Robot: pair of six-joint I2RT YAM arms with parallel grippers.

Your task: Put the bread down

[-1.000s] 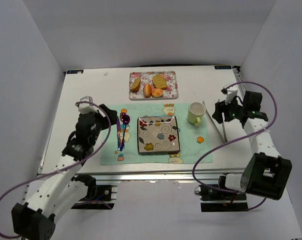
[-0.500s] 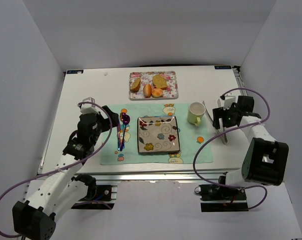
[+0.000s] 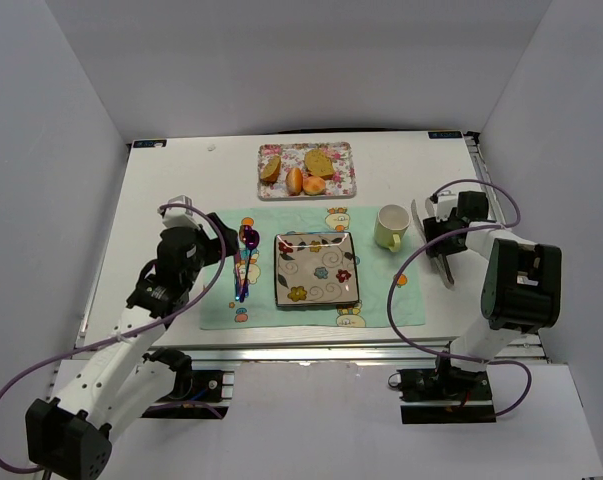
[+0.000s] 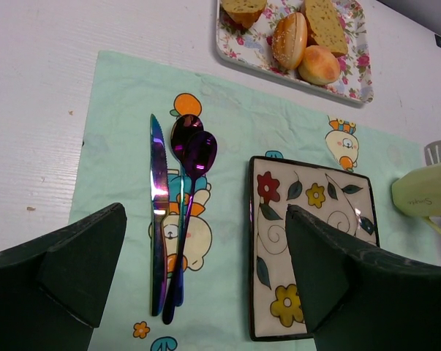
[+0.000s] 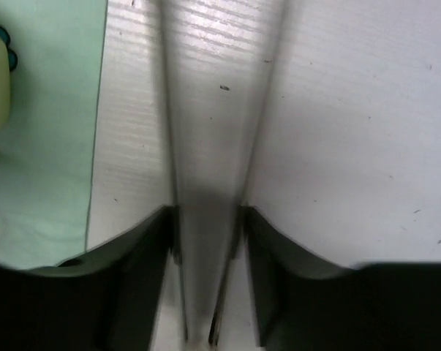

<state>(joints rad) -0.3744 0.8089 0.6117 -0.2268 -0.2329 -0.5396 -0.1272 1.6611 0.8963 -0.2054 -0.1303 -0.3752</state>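
Placement has not begun: the bread (image 3: 294, 181) lies on the floral tray (image 3: 343, 150) on the far side of the square plate (image 3: 316, 270), pressed against a rounder roll (image 3: 314, 185) and flanked by flat slices (image 3: 321, 160). To the right of the plate, past the mug (image 3: 391, 226), the right gripper (image 5: 205, 219) is low over the tongs (image 5: 167, 131), its pads touching the outer faces of both metal arms, so it looks closed on the tool, which lies flat on the table. The left gripper (image 4: 205, 212) hangs above the cutlery (image 4: 178, 212) left of the plate, jaws spread wide and holding nothing. The step in hand seems to be taking up the tongs to carry the bread. To do it well, the squeeze should be firm enough that the tool cannot twist, but not so hard that its tips close before they reach the roll. Lift straight up first, so the arms clear the mug on the way toward the far side of the plate. Approach the elongated roll across its narrow width, from the side away from its rounder neighbour, and pinch gently, since a smooth crust may slip. Set it down near the middle of the plate
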